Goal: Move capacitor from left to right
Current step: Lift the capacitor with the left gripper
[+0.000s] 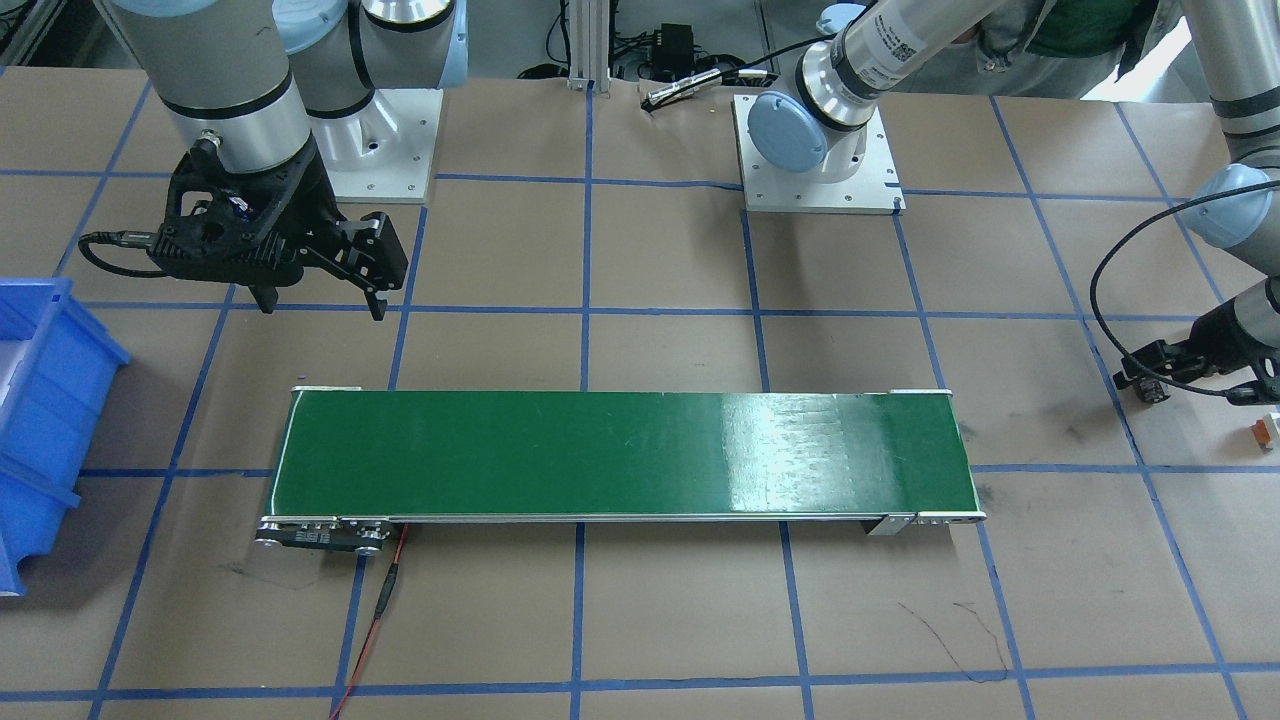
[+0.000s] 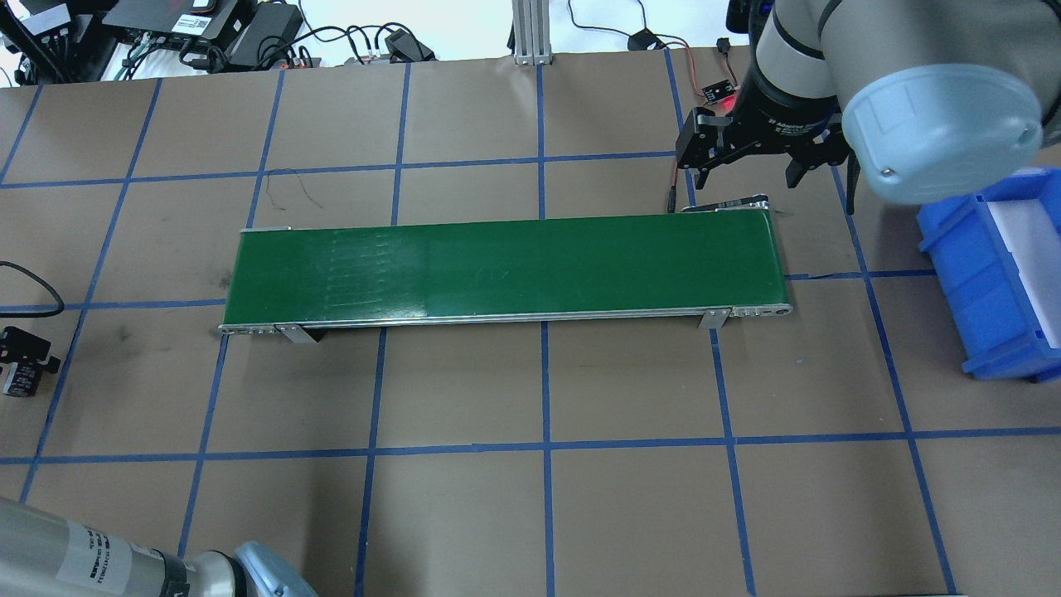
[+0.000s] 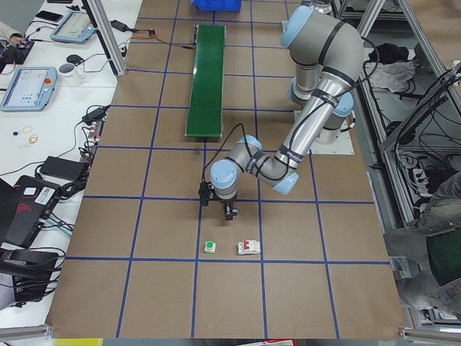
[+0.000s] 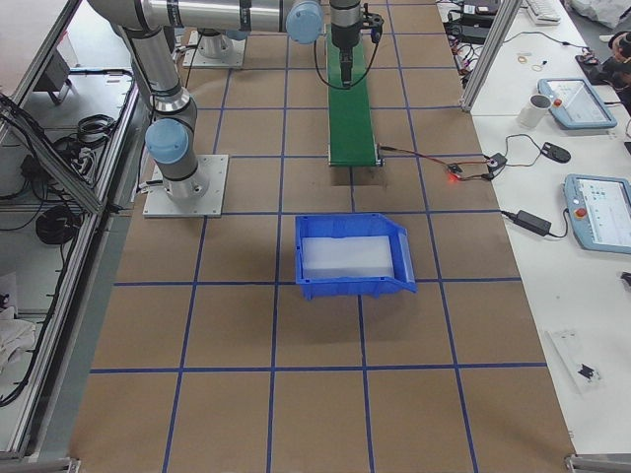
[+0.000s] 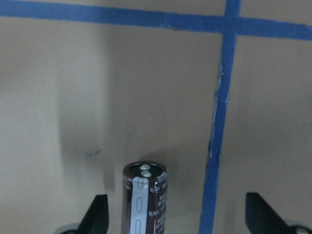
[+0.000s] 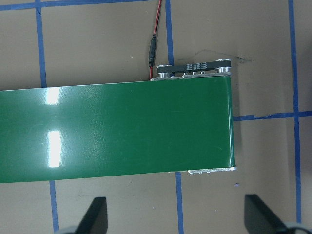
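The capacitor [image 5: 145, 201], a dark stubby cylinder with a pale grey stripe, lies on the brown table paper. Its end with two pale terminals points up the left wrist view. My left gripper [image 5: 178, 219] is open and low over it. The capacitor sits between the fingers, nearer the view's left fingertip [image 5: 99, 214]. The gripper also shows at the table's left end [image 3: 218, 209] [image 1: 1195, 385] [image 2: 23, 369]. My right gripper [image 1: 320, 300] [image 2: 746, 178] [image 6: 178, 219] is open and empty, hovering by the right end of the green conveyor belt [image 1: 620, 455] [image 2: 506, 269] [image 6: 117, 131].
A blue bin [image 2: 995, 274] [image 4: 350, 256] [image 1: 40, 420] stands beyond the belt's right end. A white breaker with a red switch [image 3: 248, 247] and a green-topped part [image 3: 209, 247] lie near the left gripper. The green-topped part [image 1: 1265, 428] is orange and white at the side.
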`<state>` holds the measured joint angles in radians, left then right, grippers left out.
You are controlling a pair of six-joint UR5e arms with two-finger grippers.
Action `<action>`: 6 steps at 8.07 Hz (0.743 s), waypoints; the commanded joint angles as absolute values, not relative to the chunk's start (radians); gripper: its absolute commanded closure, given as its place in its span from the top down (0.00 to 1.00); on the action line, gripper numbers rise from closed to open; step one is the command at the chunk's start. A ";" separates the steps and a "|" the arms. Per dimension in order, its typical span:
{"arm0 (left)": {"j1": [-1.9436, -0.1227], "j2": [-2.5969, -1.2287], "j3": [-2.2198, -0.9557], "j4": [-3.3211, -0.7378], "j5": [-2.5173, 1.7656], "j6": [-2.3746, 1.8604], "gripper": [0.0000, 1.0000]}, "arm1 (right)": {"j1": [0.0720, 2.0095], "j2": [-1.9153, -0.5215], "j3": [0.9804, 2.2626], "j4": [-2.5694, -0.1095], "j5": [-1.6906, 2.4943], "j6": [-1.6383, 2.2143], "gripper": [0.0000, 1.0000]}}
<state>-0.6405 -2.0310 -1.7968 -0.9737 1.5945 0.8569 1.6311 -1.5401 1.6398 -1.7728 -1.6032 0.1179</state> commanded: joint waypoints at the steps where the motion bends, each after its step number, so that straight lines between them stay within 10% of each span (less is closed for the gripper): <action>1: -0.615 -2.039 -1.799 -0.974 1.595 0.868 1.00 | 1.631 -1.540 1.640 -1.770 -1.608 0.118 1.00; 6: -0.604 -2.051 -1.798 -0.971 1.594 0.884 1.00 | 1.631 -1.540 1.640 -1.770 -1.606 0.118 1.00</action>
<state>-0.6056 -2.0501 -1.7980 -0.9726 1.5947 0.8791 1.6306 -1.5401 1.6398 -1.7702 -1.6062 0.1194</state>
